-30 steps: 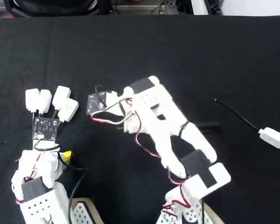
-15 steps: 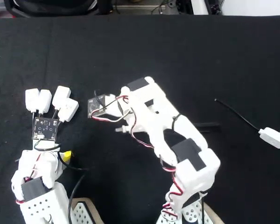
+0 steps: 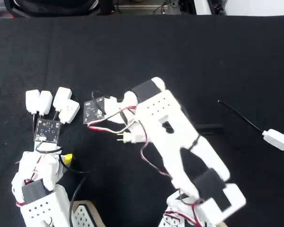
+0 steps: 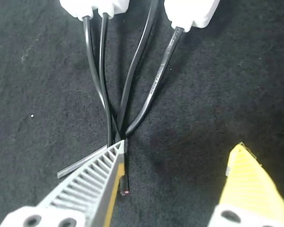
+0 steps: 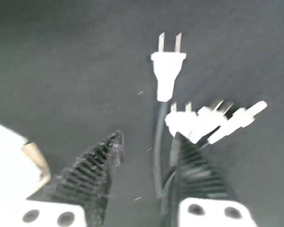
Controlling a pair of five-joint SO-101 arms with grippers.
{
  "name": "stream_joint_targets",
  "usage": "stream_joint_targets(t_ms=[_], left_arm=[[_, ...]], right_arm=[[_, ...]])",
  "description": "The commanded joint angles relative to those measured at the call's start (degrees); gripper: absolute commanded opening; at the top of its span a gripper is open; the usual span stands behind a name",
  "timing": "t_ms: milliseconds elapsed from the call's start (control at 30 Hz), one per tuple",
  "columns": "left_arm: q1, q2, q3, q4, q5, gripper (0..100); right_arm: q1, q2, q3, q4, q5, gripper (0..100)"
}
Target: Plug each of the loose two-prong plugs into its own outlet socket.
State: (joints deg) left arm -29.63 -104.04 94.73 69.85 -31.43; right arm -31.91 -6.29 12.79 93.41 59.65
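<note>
A desk (image 3: pixel 203 56) draped in black cloth carries everything, with a strip of room clutter along its far edge. Four white outlet socket blocks (image 3: pixel 51 104) sit bunched on the left, just ahead of the left arm (image 3: pixel 38 187), probably so that this arm can steady them while the other does the plugging. Four black cables (image 4: pixel 132 90) run from them and converge at the ribbed grey tip of the left arm's jaws. These stand wide apart, one grey and one yellow, gripping nothing; the cables only touch the grey tip. The right arm (image 3: pixel 180 137) lies stretched across the middle towards the sockets, seemingly to pick up a plug. The right arm's jaws, black and ribbed, are parted with nothing pinched, and a black cord (image 5: pixel 157 142) passes through the gap. One white two-prong plug (image 5: pixel 168 66) lies alone beyond them, prongs pointing away. A cluster of white plugs (image 5: pixel 199 122) rests against one jaw tip, about three, though the count is uncertain. None looks plugged in yet. Well apart, at the desk's right edge, lies one white block on a thin black cable (image 3: pixel 276 138).
</note>
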Motion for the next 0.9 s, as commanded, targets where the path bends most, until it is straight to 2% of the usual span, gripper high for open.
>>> stream_joint_targets(t_ms=[0, 100, 267, 400, 533, 633, 767, 833, 867], left_arm=[[0.0, -0.4, -0.5, 0.4, -0.4, 33], [-0.1, -0.4, -0.5, 0.4, -0.4, 33], [-0.2, -0.4, -0.5, 0.4, -0.3, 33], [-0.2, -0.4, -0.5, 0.4, -0.3, 33], [-0.2, -0.4, -0.5, 0.4, -0.3, 33], [-0.2, -0.4, -0.5, 0.4, -0.3, 33], [-0.2, -0.4, -0.5, 0.4, -0.3, 33], [-0.1, -0.4, -0.5, 0.4, -0.3, 33], [-0.1, -0.4, -0.5, 0.4, -0.3, 33]], right_arm=[[2.5, -7.9, 5.2, 1.0, -13.9, 1.1], [7.4, -12.4, 11.8, -2.6, -25.6, 2.9], [11.0, -18.2, 24.0, -10.0, -37.6, 3.2], [9.0, -19.6, 30.5, -17.2, -51.2, 3.3], [4.0, -19.6, 33.1, -28.2, -63.6, 3.3], [-0.5, -19.5, 35.6, -37.4, -76.2, 4.4], [-1.1, -19.5, 40.6, -46.2, -91.0, 21.1], [-1.5, -19.4, 43.0, -49.0, -94.8, 28.7], [-1.5, -19.4, 43.9, -49.8, -95.6, 29.2]])
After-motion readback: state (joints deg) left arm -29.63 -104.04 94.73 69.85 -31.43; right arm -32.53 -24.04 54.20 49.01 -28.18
